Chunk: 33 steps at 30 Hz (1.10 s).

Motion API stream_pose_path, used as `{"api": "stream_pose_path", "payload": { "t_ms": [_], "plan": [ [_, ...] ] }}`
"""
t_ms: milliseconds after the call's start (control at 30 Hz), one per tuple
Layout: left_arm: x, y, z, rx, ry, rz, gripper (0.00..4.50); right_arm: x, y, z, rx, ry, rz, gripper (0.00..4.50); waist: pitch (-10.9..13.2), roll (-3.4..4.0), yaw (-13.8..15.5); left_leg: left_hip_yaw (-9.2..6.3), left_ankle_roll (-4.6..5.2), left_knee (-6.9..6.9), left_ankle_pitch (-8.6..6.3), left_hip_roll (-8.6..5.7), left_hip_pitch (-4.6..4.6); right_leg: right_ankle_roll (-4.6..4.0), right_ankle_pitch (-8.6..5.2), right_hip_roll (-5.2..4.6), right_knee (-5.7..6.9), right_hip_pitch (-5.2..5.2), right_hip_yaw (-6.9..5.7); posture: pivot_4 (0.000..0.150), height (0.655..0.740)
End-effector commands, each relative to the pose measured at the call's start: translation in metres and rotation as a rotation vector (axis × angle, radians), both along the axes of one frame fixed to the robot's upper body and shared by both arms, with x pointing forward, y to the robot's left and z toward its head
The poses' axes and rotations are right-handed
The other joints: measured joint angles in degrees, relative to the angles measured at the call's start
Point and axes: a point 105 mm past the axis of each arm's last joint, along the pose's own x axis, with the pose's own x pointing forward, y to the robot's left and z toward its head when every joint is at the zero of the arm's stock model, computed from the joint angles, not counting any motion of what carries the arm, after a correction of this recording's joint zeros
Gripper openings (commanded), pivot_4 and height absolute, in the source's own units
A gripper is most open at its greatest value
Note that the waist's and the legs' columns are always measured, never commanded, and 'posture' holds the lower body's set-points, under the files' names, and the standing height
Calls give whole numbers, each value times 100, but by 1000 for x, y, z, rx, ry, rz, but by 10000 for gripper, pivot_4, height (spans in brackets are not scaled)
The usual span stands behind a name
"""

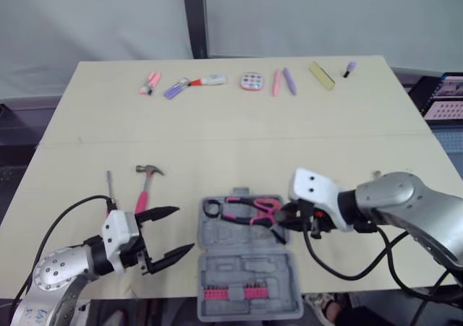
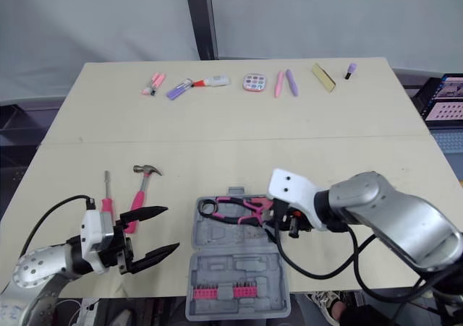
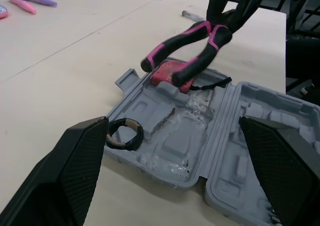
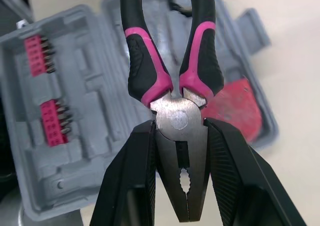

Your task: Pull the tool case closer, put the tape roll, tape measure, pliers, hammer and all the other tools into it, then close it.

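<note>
On the table (image 1: 239,138), the grey tool case (image 1: 249,268) lies open near us; the fingers of our right gripper (image 4: 180,131) clamp the pliers (image 3: 197,65) by the steel head, above it. We judge the pliers stiff, weighty and slick, best held near the pivot; our left gripper (image 1: 184,229) has its fingers spread, empty

Matt grey moulded-plastic tool case (image 3: 170,146); pliers (image 4: 178,117) with dull metal head and smooth, faintly glossy pink-and-black grips; pale, matt wood-look table (image 1: 217,138).
</note>
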Motion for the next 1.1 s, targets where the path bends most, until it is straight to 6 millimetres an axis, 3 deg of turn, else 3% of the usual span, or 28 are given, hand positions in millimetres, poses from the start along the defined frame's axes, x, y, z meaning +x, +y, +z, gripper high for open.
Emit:
{"api": "stream_pose_path", "payload": {
  "t_ms": [33,300,533,1100],
  "plan": [
    [-3,6,4,16,-19,5,45000,-4,7,7,-14,-42,91,9593,0,0,4,0,0,-2,0,-3,-1,0,0,-4,3,0,0,1500,7400],
    [-15,18,0,47,4,21,45000,4,24,-2,-96,-94,175,9593,0,0,-39,2,0,1,0,-2,0,-1,0,-2,-3,-1,0,1500,7400],
    [-18,14,-1,81,3,-40,45000,12,35,-13,-156,-102,206,9593,0,-1,-85,-1,0,1,0,-7,-2,-2,0,-9,7,-3,-1,1500,7400],
    [-19,9,-2,105,13,-51,45000,18,38,-31,-206,-74,201,9593,0,0,-127,-1,0,-2,0,-4,-2,-3,0,-6,16,-9,-1,1500,7400]
  ]
}}
